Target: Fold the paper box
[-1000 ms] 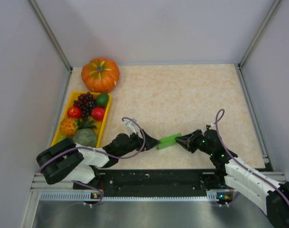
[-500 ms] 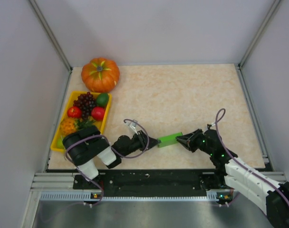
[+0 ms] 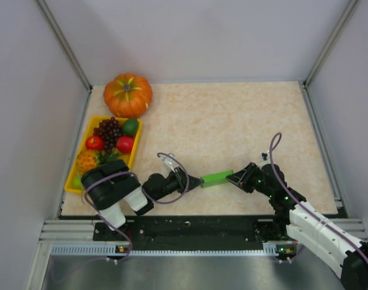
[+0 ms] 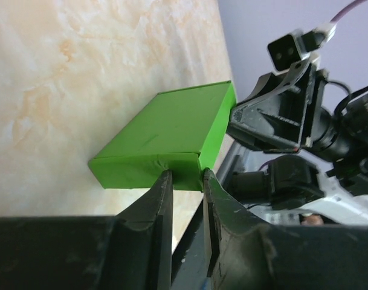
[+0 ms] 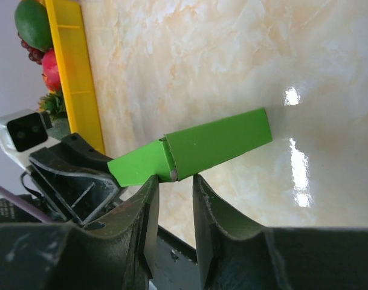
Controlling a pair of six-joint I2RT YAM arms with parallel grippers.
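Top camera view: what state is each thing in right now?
paper box: folded into a slim box, between both claws.
left claw: shut on one end of it.
right claw: straddles the other end; grip unclear.
yellow tray: filled with fruit.
pumpkin: upright, untouched.

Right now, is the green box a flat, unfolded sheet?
No, the box is folded up into a slim block, with a top face and side walls showing.

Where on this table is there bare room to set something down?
Bare: the table's far half and right side, from the pumpkin across to the right wall. Crowded: the left edge, with pumpkin and fruit tray, and near centre, where both jaws meet at the box.
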